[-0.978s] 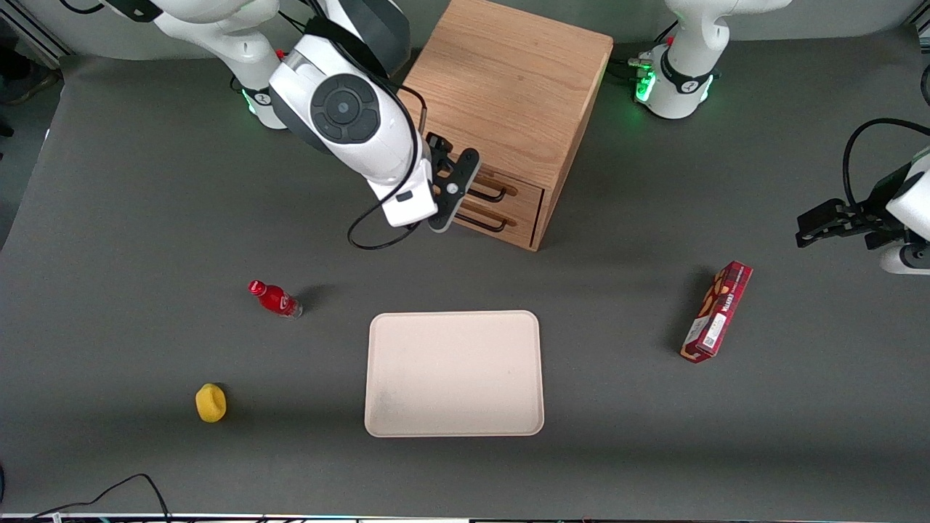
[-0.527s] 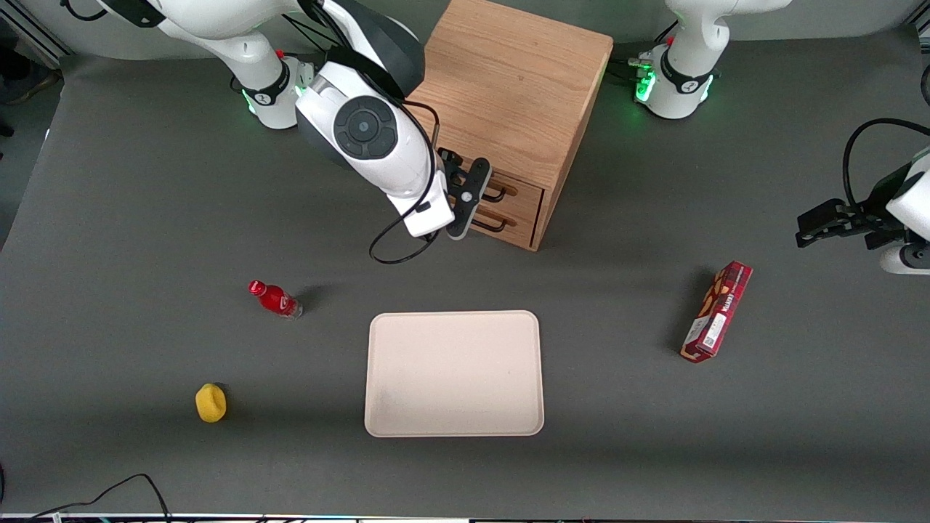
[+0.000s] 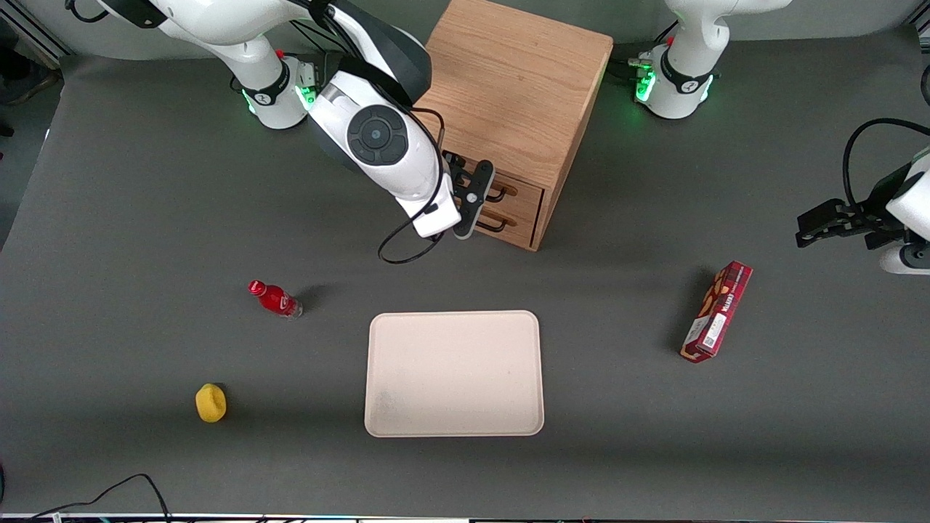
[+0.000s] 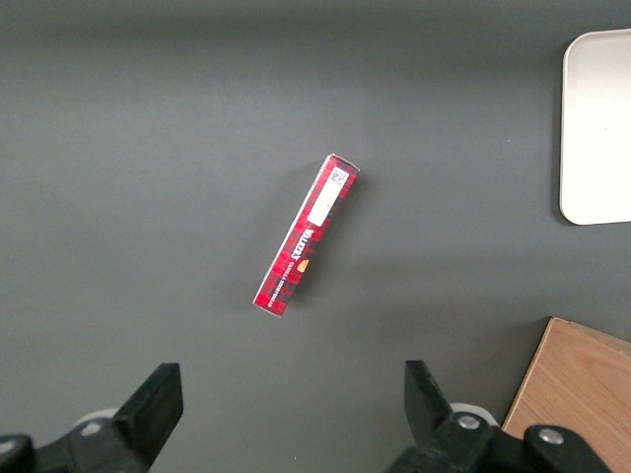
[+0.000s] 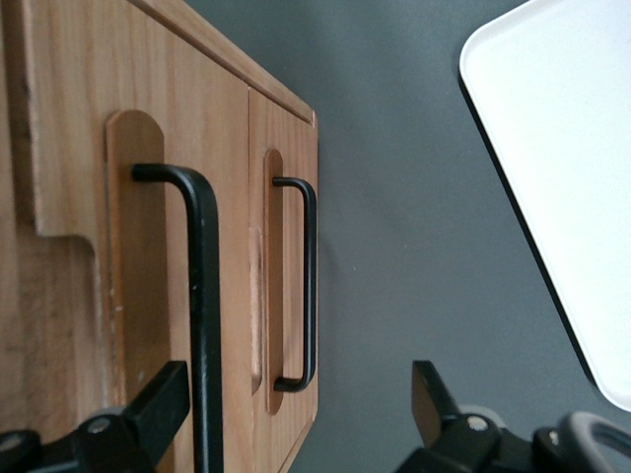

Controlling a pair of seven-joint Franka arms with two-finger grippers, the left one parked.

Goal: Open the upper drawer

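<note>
Dark grey matted table (image 3: 145, 181), seen from the front camera; dial centred on the tray for the clock bearings below.

1. Cabinet (image 3: 508, 80), light oak, block-shaped, at 12 o'clock, standing on the table and turned slightly askew. Two drawer fronts on the face toward the camera.
2. Tray (image 3: 454, 374), cream, rectangular with rounded corners, flat on the table at dial centre. Two corners also shown from the parked wrist (image 4: 596, 118) and a curved edge from the working wrist (image 5: 562, 148).
3. Upper drawer (image 3: 519, 190), top of the cabinet's pair, wide oak front (image 5: 222, 148). Shut, no gap showing along its edges. Long black bar handle (image 3: 498, 193) (image 5: 204, 296) mounted over a rounded recess.
4. Lower drawer (image 3: 516, 218) (image 5: 254, 148), directly beneath, matching front with its own black handle (image 3: 494, 225) (image 5: 309, 286). Shut likewise.
5. Gripper (image 3: 476, 200) (image 5: 296, 424), black, two-fingered, on the white working arm. Held directly in front of the drawer fronts at about 12 o'clock, at the working arm's end of the handles. Fingers (image 5: 148, 404) spread wide, nothing pinched; upper handle bar passing between them, just beside one finger. Contact with the bar not determinable.
6. Box (image 3: 716, 312) (image 4: 306, 232), red, long and narrow, white label, lying flat between 2 and 3 o'clock, toward the parked arm's end.
7. Bottle (image 3: 275, 298), small, red with a red cap, near 10 o'clock, tilted in the picture.
8. Yellow object (image 3: 211, 403), small, rounded, at 9 o'clock, well apart from the tray and nearer the camera than the bottle.
</note>
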